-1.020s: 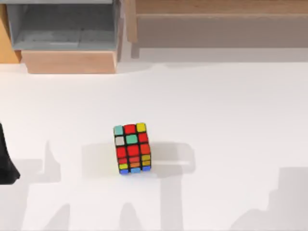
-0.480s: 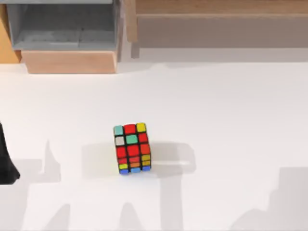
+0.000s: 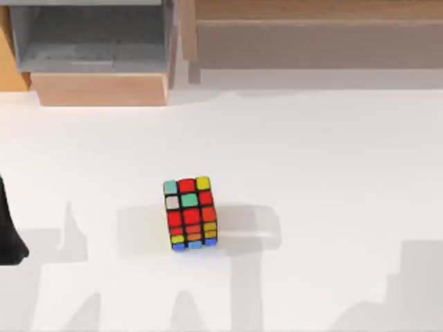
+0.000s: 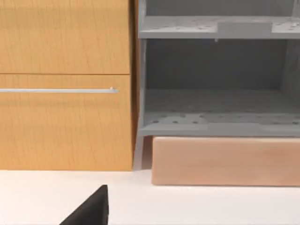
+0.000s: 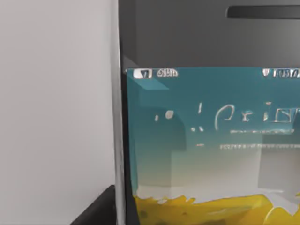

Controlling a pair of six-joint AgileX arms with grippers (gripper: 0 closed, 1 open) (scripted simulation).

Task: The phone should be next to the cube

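A dark tip of the left end effector (image 4: 91, 212) juts in at the edge of the left wrist view, above the white desk (image 4: 211, 206); I cannot tell whether it is open or closed. The left arm (image 3: 8, 232) sits as a dark shape at the desk's far left edge in the top view. Ahead of it stands a wooden cabinet (image 4: 65, 122) with a thin metal handle (image 4: 58, 90), and beside that a grey shelf unit (image 4: 215, 108) over a pale wooden base (image 4: 225, 161).

A dark corner of the right end effector (image 5: 99, 210) appears in the right wrist view, and its state cannot be told either. Close before that camera is the phone (image 5: 211, 140): a dark bezel with a speaker slot, and a lit screen that is teal above and yellow below. Where it lies on the desk relative to the cube cannot be told.

The cube (image 3: 190, 212) rests alone near the middle of the desk, slightly left of centre, its top face mostly red
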